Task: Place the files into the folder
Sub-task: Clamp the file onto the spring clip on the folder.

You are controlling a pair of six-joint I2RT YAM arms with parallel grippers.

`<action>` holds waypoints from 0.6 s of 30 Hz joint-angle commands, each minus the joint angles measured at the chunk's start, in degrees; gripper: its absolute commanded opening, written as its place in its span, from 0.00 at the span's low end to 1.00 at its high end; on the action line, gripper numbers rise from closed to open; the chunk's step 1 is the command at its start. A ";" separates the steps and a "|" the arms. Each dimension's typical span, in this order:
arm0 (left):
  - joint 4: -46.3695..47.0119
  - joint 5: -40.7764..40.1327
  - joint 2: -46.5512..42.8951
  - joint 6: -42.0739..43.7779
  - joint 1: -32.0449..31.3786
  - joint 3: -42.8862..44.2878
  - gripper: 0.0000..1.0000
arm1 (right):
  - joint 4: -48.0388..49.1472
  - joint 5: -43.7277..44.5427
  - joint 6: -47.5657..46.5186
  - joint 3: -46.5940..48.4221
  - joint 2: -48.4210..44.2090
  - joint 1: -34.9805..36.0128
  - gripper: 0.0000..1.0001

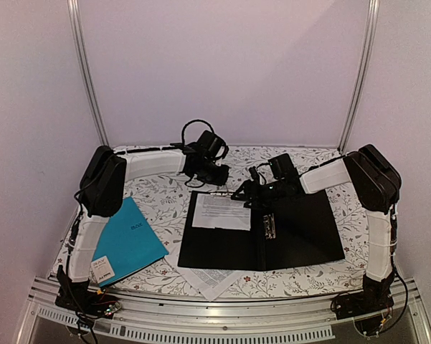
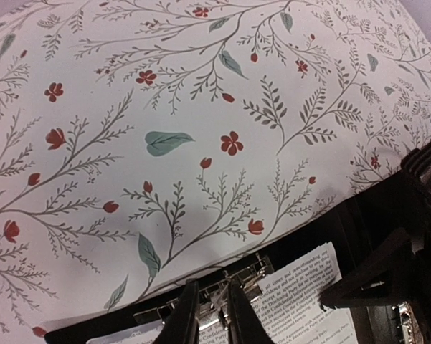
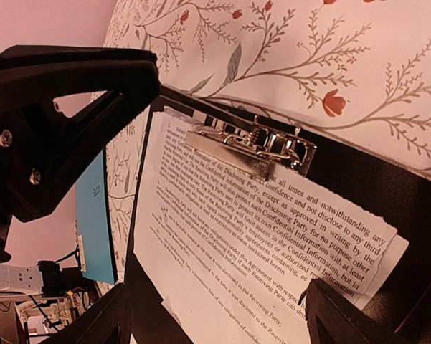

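Top external view: a black folder lies open on the flowered table. One printed sheet sits on its left flap, with its top edge beneath a silver clip. More paper pokes out from under the folder's near edge and is mostly covered by it. A teal folder lies apart to the left; its title and white corner label are too small to read.

In the right wrist view, parts of the sheet are legible: "Confidential Information", "Receiving Party", "approved in writing by". Other lines run off the frame or blur, and the sheet's right edge looks ragged.

The left arm rises from its base, bends at a high elbow and reaches across the far side to the folder's far edge. The left arm's jaws are drawn to a narrow slit with clip metal showing in the gap. The left wrist view cuts them off at the bottom, so it is impossible to tell whether they are pinching the clip or only hovering over it.

The right arm slopes down from its own high elbow toward the same edge. The right arm's jaws are spread wide over the sheet, gripping nothing, with their tips in view at the bottom of the frame.
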 commanded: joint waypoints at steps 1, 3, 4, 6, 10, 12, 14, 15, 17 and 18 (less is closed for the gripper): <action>-0.12 0.71 -0.17 -0.32 0.83 0.68 0.14 | -6.66 2.53 0.86 -2.03 4.63 -0.07 0.84; -0.10 0.73 -0.26 -0.27 0.94 0.55 0.13 | -6.66 2.57 0.85 -1.98 4.63 -0.10 0.84; -0.02 0.73 -0.23 -0.36 0.91 0.43 0.13 | -6.66 2.55 0.79 -1.98 4.63 -0.09 0.83; 0.07 0.81 -0.42 -0.43 1.01 0.10 0.12 | -6.66 2.53 0.86 -2.03 4.63 -0.10 0.83; 0.61 0.90 -0.78 -0.55 1.18 -0.78 0.10 | -6.66 2.53 0.89 -2.06 4.63 -0.06 0.83; 0.80 0.90 -1.00 -0.63 1.22 -1.15 0.08 | -6.66 2.53 0.86 -2.12 4.58 -0.04 0.83; 1.16 0.90 -1.10 -0.72 1.29 -1.65 0.07 | -6.66 2.53 1.02 -2.14 4.54 -0.08 0.83; 1.24 0.90 -1.18 -0.79 1.31 -1.91 0.06 | -6.66 2.54 1.03 -2.19 4.58 -0.10 0.83; 1.64 0.90 -1.36 -0.88 1.31 -2.74 0.04 | -6.66 2.53 1.00 -2.23 4.63 -0.05 0.83; 1.78 0.90 -1.49 -0.97 1.27 -3.12 0.03 | -6.66 2.61 1.03 -2.20 4.63 -0.04 0.83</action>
